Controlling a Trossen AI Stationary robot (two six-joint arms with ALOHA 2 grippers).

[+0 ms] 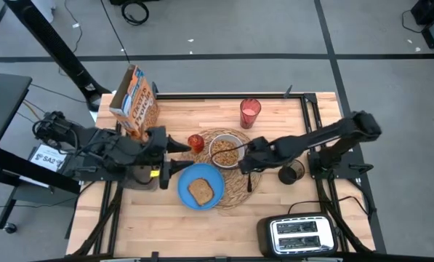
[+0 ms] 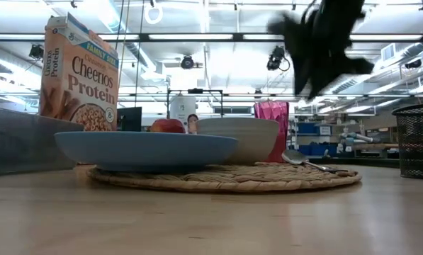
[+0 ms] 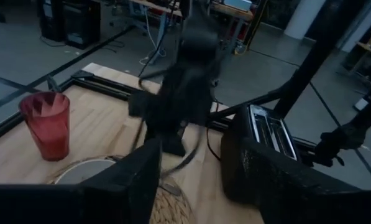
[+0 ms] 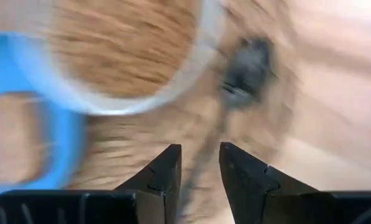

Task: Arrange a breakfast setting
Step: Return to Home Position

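The round straw placemat (image 1: 235, 193) lies mid-table. On it sit the white bowl (image 1: 226, 151) with cereal in it, the blue plate (image 1: 184, 182) with the toast slice (image 1: 201, 191), and the spoon (image 1: 250, 180) on the mat's right side. The red apple (image 1: 195, 142) stands at the mat's far left rim. The red cup (image 1: 250, 113) and the Cheerios box (image 1: 134, 102) stand upright behind. My right gripper (image 4: 201, 155) is open and empty, raised above the spoon (image 2: 307, 161). My left gripper (image 3: 191, 168) is open and empty, left of the plate.
A black-and-silver toaster (image 1: 300, 234) stands at the near right edge. A black mesh cup (image 1: 293, 172) stands right of the placemat. Bare wood lies at the near left and along the far right of the table.
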